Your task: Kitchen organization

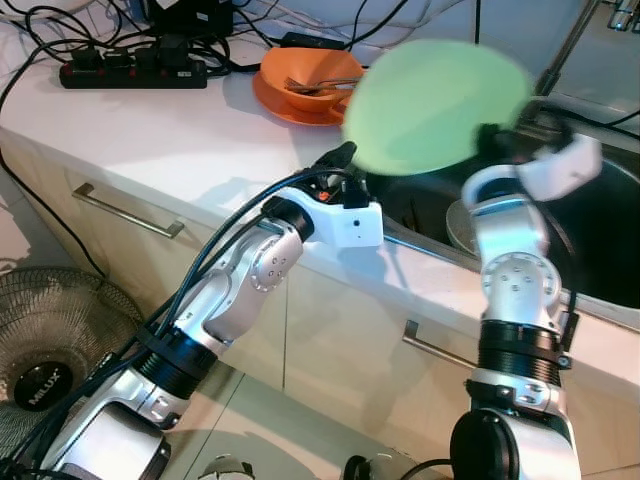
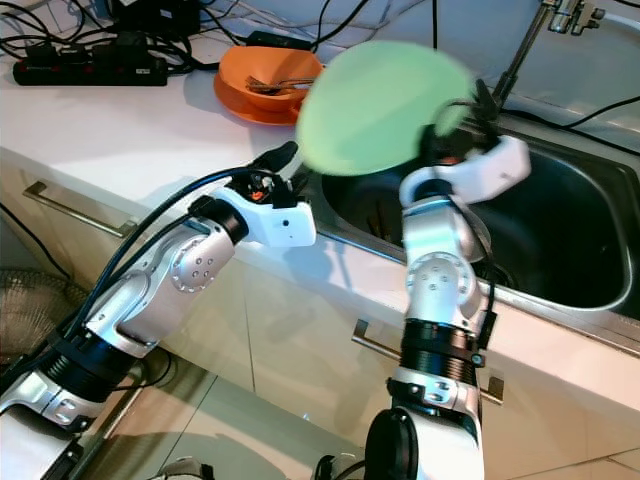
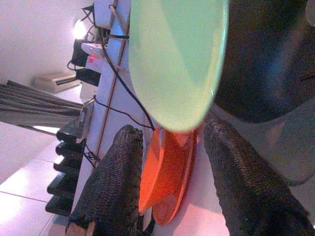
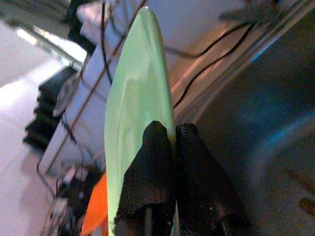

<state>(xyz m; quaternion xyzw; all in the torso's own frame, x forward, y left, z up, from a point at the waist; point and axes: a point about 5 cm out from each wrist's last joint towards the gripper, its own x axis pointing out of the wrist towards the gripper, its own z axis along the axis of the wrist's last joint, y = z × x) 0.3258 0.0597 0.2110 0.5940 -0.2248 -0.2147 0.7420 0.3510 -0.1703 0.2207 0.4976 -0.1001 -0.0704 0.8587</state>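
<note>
green plate [image 1: 435, 105]: thin, stiff, likely slick | right gripper [image 4: 170, 162] pinching its rim, hold there | left gripper [image 3: 167, 182] spread open

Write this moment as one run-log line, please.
right gripper: shut on green plate, held above sink | left gripper: open, near counter edge | orange bowl: on counter

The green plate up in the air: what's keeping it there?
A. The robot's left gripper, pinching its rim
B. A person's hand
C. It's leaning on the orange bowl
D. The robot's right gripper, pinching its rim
D: the right wrist view shows the right gripper with its two black fingers closed on the rim of the green plate, while the left gripper is open, its fingers spread with the plate not between them.
</note>
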